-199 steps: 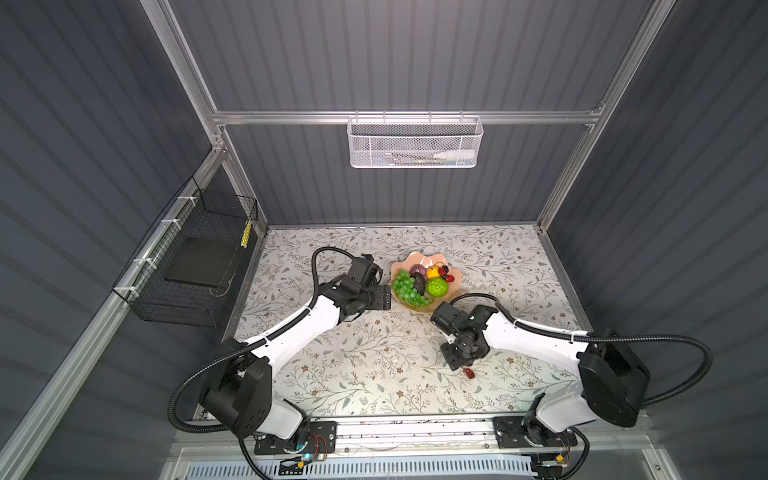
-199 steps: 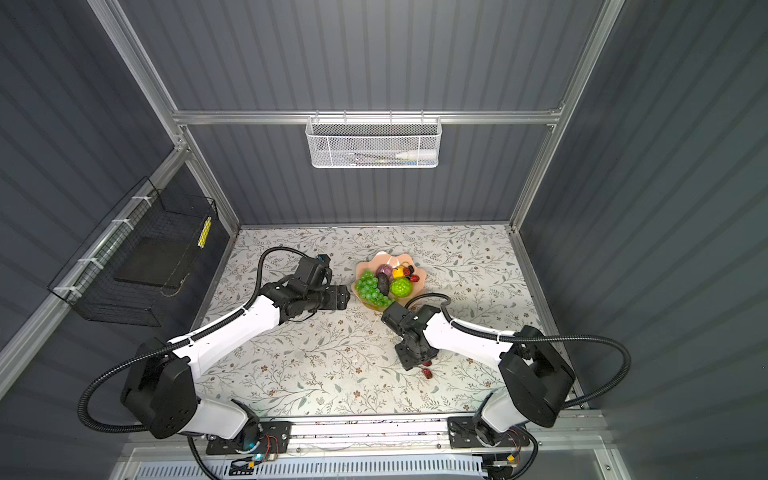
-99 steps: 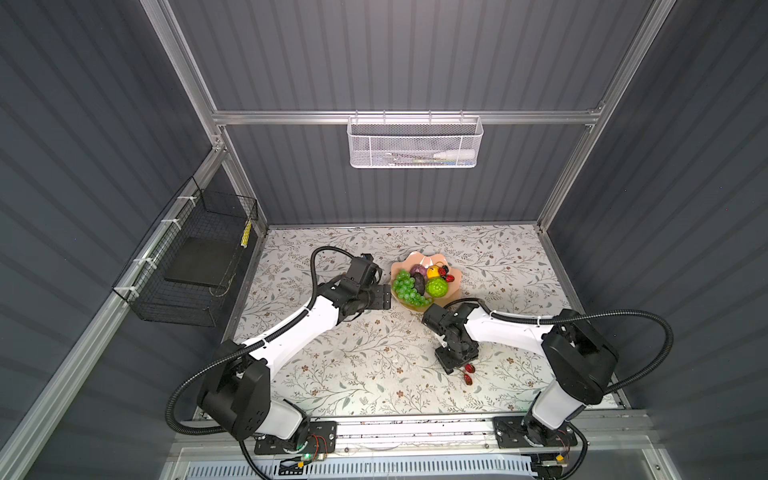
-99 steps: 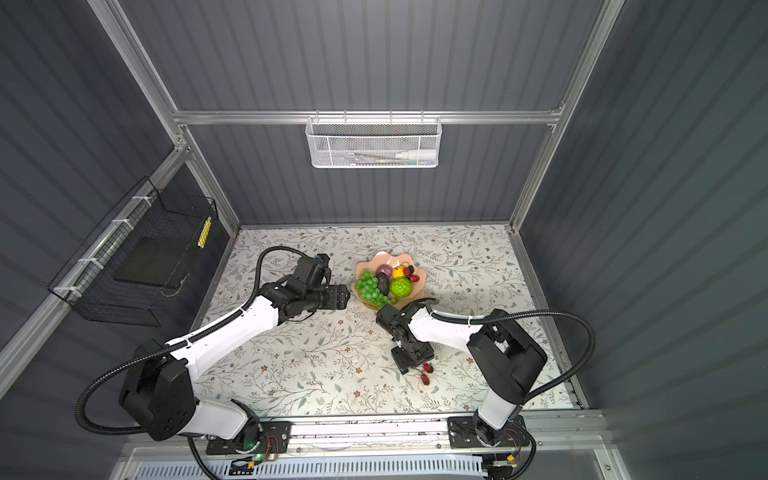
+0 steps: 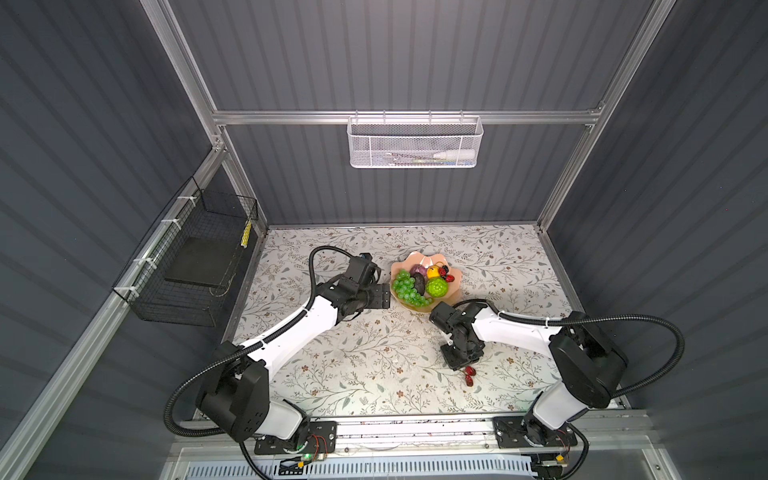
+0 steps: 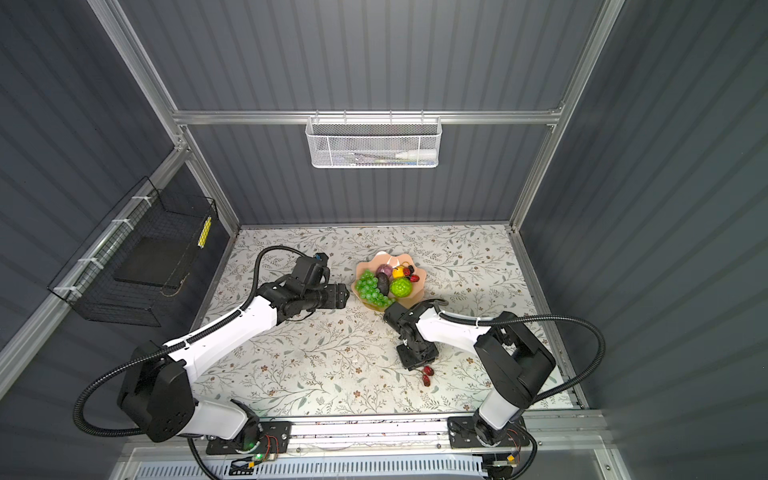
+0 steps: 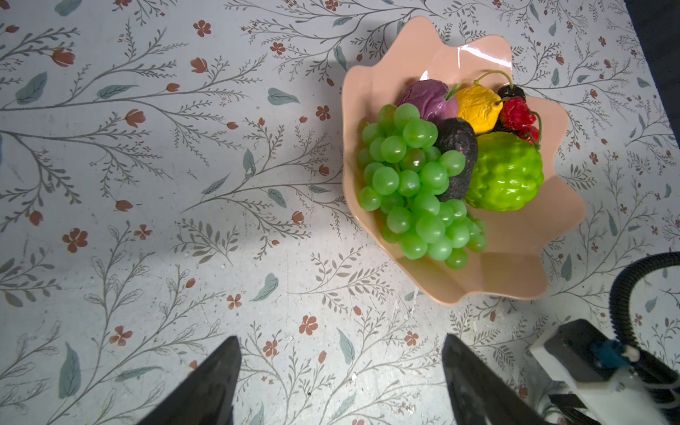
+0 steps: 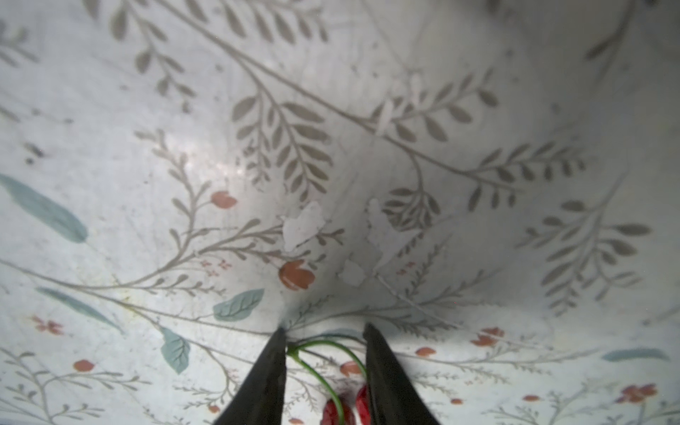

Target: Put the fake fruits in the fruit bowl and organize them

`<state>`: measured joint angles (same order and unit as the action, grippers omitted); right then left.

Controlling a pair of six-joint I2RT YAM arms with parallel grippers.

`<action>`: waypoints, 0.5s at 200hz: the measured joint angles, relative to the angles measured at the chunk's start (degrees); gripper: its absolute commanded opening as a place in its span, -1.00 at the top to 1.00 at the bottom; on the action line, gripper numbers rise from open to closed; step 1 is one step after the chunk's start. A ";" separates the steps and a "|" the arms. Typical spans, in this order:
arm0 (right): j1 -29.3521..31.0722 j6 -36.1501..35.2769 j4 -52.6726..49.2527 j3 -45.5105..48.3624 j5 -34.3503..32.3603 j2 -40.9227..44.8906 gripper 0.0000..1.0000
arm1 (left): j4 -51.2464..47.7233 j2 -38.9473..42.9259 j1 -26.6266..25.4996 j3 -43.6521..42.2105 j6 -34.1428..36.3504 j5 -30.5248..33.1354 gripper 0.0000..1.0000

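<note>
Within right claw (image 8: 323, 330), cherries (image 8: 334, 410) (perhaps ungripped)

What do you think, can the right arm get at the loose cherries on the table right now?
Probably yes. The right gripper is down at the table, straddling the green stems of the cherries; nothing lies between, and the left gripper sits away by the bowl.

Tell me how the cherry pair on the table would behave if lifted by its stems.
The cherries would likely dangle and swing: their thin green stems look bendy. The stems are slim, so they could slip from the right gripper, whose jaws straddle them. The small pair looks light.
</note>
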<state>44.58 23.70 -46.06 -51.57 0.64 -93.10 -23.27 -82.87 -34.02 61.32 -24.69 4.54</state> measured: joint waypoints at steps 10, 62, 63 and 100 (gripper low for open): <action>-0.04 0.83 0.04 0.26 -0.02 0.26 0.49 | 0.00 0.02 0.00 0.00 0.00 0.00 -0.72; -0.07 3.04 0.57 1.75 -0.07 1.84 0.52 | -0.02 0.02 0.00 0.00 0.00 0.00 -0.72; -0.07 3.08 0.57 1.77 -0.07 1.86 0.48 | -0.02 0.02 0.00 0.00 0.00 0.00 -0.72; 0.33 3.74 -0.24 2.75 0.63 4.02 -0.16 | 0.00 0.04 0.00 0.00 0.00 0.00 -0.72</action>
<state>44.91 27.44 -46.30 -48.82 1.28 -89.08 -23.27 -82.83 -34.02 61.32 -24.69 4.54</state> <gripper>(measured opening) 0.562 0.859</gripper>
